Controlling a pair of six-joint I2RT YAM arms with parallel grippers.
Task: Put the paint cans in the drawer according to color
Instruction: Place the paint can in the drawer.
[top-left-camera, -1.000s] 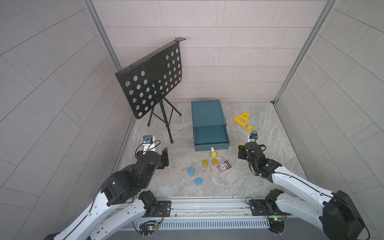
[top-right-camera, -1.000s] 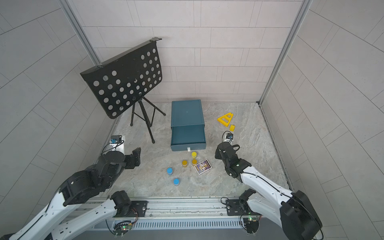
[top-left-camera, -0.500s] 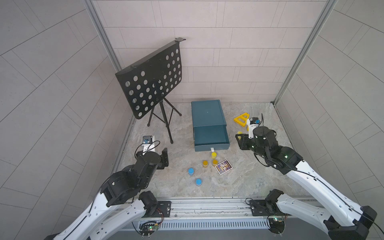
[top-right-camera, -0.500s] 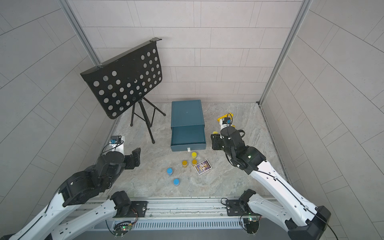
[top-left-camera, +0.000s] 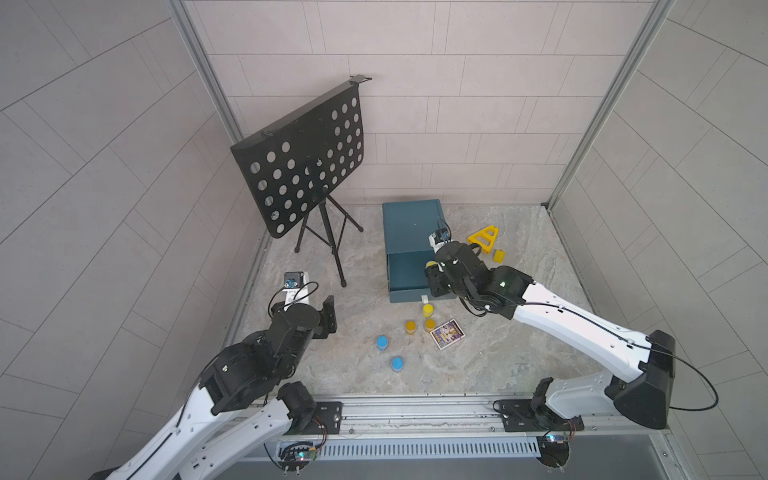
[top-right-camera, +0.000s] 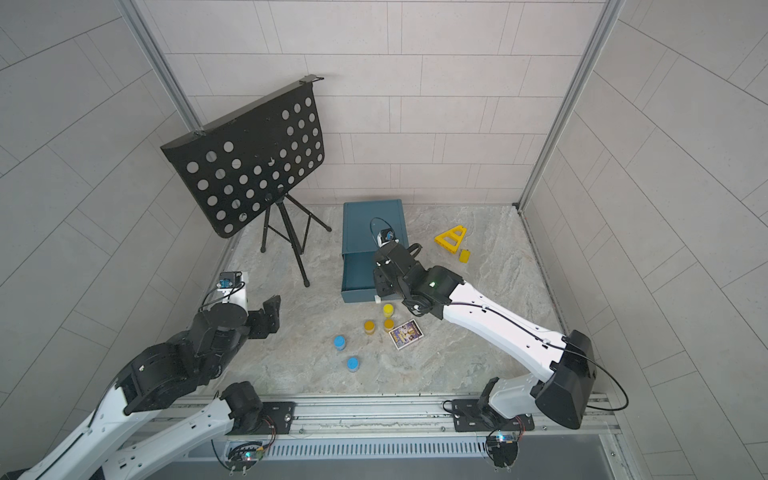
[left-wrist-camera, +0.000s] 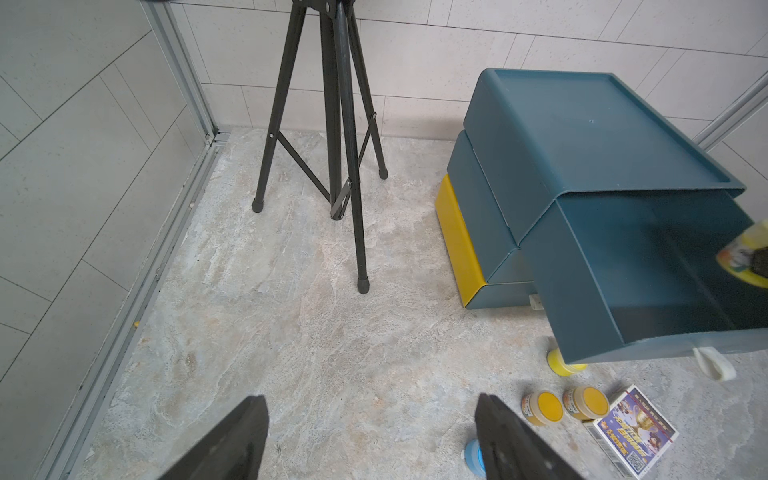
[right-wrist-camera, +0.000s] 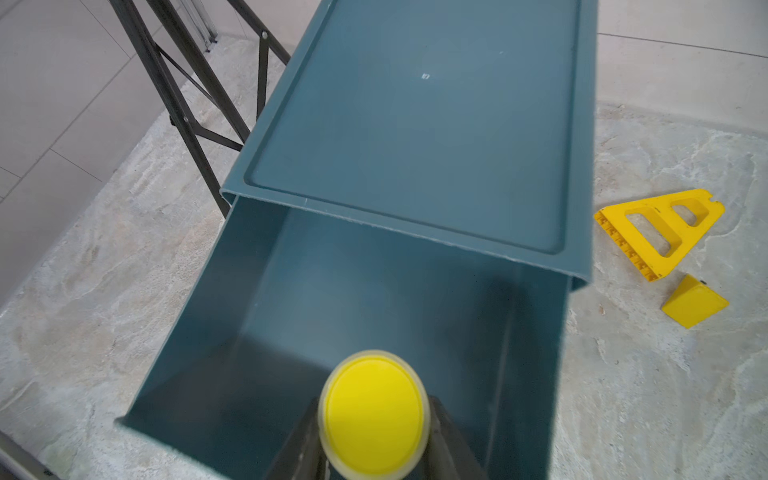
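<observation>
The right fingers (right-wrist-camera: 451, 444) are clamping a yellow-topped paint can (right-wrist-camera: 372, 411) by its sides and holding it over the open top drawer (top-left-camera: 405, 274) of a teal cabinet (top-left-camera: 411, 224). The can is hanging above the drawer's 3 o'clock side, near its front wall. With 12 o'clock taken as the back wall, the cabinet is sitting at 12 o'clock on the bench (top-left-camera: 519, 340).

Five more cans are standing on the bench at 6 o'clock from the drawer front. A second yellow can (top-left-camera: 427, 309) is standing just below the drawer's white pull tab (top-left-camera: 424, 298). Two amber cans (top-left-camera: 410, 325) are sitting side by side just past it, and two blue cans (top-left-camera: 382, 342) are standing apart from each other toward 7 o'clock. Paper bands are circling the amber cans in the left wrist view, their print too small to read.

A small printed box (left-wrist-camera: 633, 432) is lying just beside the amber pair at 3 o'clock, showing purple and gold artwork and a QR code, with lettering too fine to make out.

The left fingers (left-wrist-camera: 511, 436) are standing apart with nothing between them, hovering over the bench at 9 o'clock from the cans.
</observation>
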